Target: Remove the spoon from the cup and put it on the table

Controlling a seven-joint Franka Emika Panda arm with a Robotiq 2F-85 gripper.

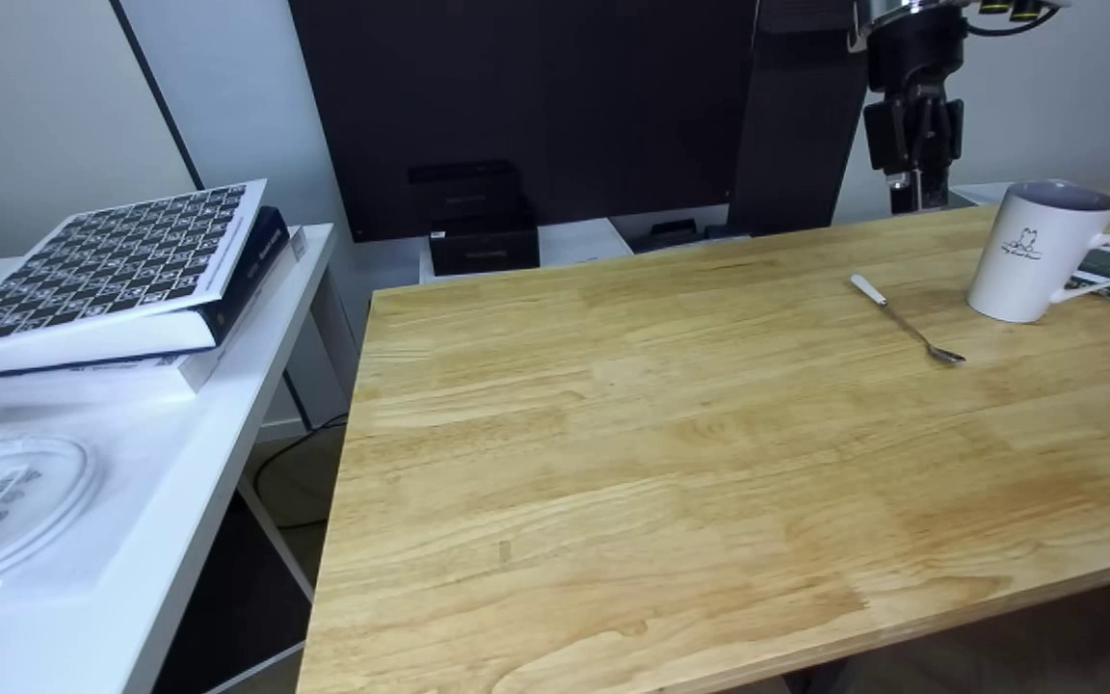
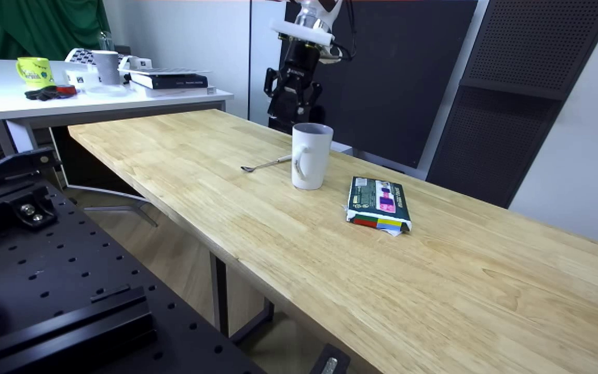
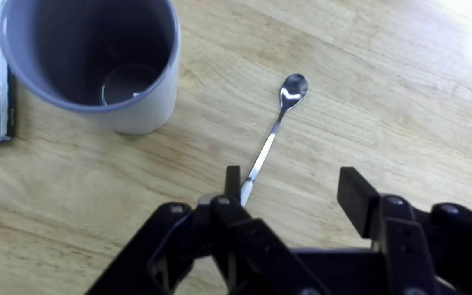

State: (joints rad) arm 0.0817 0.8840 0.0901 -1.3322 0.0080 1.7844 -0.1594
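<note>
Light-brown wood forms the long table (image 1: 613, 434). Near its far edge hangs the gripper (image 3: 291, 190), jaws released and well apart in the wrist view. The mug (image 1: 1037, 260) stands upright; only the wrist view reaches its inside bottom. Seen whole in an exterior view, the spoon (image 1: 906, 324) lies on the table, left of the mug; the wrist view hides its handle end behind the gripper.

Looks like a robotics lab: in an exterior view, a black hole-drilled plate (image 2: 107, 267) at eight o'clock, a robot arm (image 2: 313, 21) at twelve, perforated panels (image 2: 512, 140) at two, a white desk (image 2: 8, 88) with books (image 2: 172, 80) and mugs (image 2: 42, 72) at ten
</note>
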